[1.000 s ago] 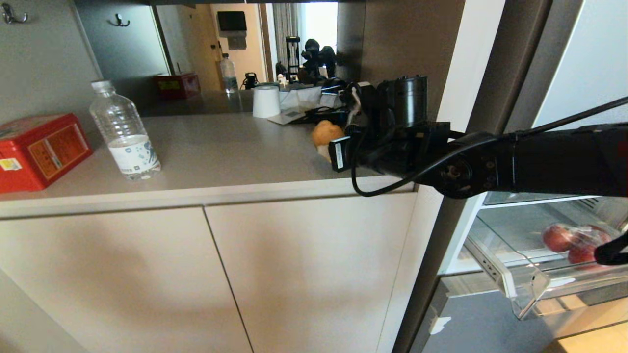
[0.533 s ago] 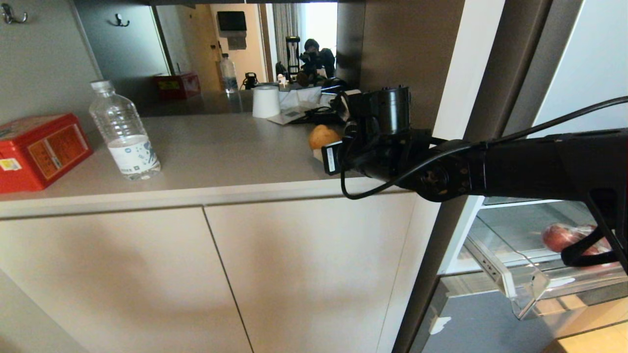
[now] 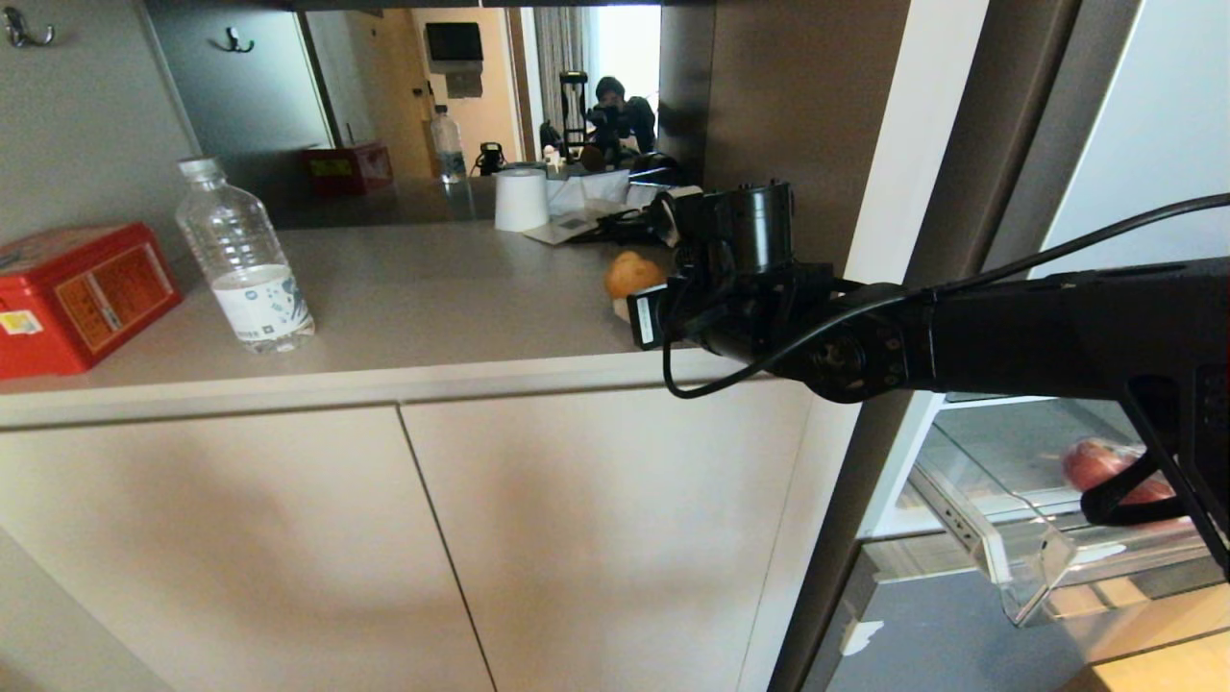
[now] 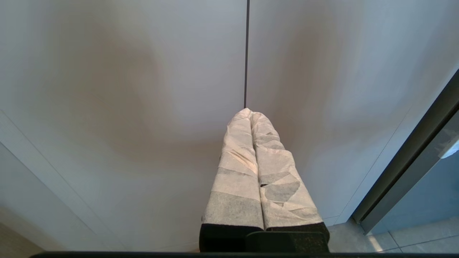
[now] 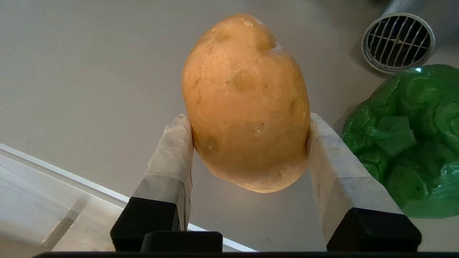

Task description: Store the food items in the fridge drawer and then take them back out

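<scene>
My right gripper is shut on the tan-brown potato, reaching in from the right over the grey countertop near its right end. In the right wrist view the taped fingers press both sides of the potato, which hangs just above the counter. The glossy green bell pepper lies on the counter right beside it; the arm hides it in the head view. The clear fridge drawer stands pulled out at the lower right. My left gripper is shut and empty, parked facing the cabinet doors.
A water bottle and a red box stand at the counter's left. A white roll and cables sit at the back by a mirror. A round vent grille lies beyond the pepper. Red apples lie in the drawer.
My right arm has carried the potato a little to the left and slightly lower over the counter. The left arm has not moved.
</scene>
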Robot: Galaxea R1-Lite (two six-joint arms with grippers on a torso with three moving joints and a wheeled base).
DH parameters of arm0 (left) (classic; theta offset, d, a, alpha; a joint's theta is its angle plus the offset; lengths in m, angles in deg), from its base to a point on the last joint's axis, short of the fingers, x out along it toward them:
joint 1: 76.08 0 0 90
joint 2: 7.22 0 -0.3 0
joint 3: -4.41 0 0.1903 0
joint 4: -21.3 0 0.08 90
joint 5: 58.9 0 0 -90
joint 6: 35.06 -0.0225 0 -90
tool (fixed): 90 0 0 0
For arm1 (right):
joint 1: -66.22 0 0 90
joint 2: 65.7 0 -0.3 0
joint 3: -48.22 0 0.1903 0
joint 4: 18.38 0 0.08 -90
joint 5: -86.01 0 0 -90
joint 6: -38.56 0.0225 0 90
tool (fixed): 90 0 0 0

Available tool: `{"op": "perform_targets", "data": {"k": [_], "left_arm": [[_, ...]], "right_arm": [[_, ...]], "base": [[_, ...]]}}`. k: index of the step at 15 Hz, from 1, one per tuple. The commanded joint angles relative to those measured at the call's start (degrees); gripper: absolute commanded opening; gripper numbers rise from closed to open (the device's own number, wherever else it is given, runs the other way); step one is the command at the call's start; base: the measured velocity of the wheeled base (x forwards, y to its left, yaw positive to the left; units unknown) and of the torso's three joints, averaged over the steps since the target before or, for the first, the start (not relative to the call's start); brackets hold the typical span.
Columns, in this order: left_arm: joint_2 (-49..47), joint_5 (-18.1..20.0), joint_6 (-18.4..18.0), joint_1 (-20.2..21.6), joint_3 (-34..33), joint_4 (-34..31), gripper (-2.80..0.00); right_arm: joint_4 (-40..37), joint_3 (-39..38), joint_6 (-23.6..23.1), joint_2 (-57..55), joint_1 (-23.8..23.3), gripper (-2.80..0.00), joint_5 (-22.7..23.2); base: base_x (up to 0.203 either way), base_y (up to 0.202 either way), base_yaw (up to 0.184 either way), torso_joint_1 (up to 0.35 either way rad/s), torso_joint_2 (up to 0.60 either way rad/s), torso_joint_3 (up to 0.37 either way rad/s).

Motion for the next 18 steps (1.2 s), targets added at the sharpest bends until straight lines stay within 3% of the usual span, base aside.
{"op": "perform_targets", "data": {"k": [1, 2, 14, 18], "left_arm": [[0.0, -0.01, -0.02, 0.0, 0.0, 0.0, -2.8], [0.0, -0.01, -0.02, 0.0, 0.0, 0.0, -2.8], [-0.04, -0.01, -0.02, 0.0, 0.0, 0.0, -2.8], [-0.04, -0.01, -0.02, 0.0, 0.0, 0.0, -2.8]], "right_arm": [[-0.12, -0.07, -0.01, -0.11, 0.01, -2.8, -0.1], [-0.12, -0.07, -0.01, -0.11, 0.01, 0.0, -0.1], [-0.03, 0.55, 0.34, -0.77, 0.06, 0.0, -0.19], [-0.03, -1.95, 0.2, 3.83, 0.17, 0.0, -1.74]], "base": [[0.0, 0.0, 0.0, 0.0, 0.0, 0.0], [0.0, 0.0, 0.0, 0.0, 0.0, 0.0], [0.0, 0.0, 0.0, 0.0, 0.0, 0.0], [0.0, 0.0, 0.0, 0.0, 0.0, 0.0]]}}
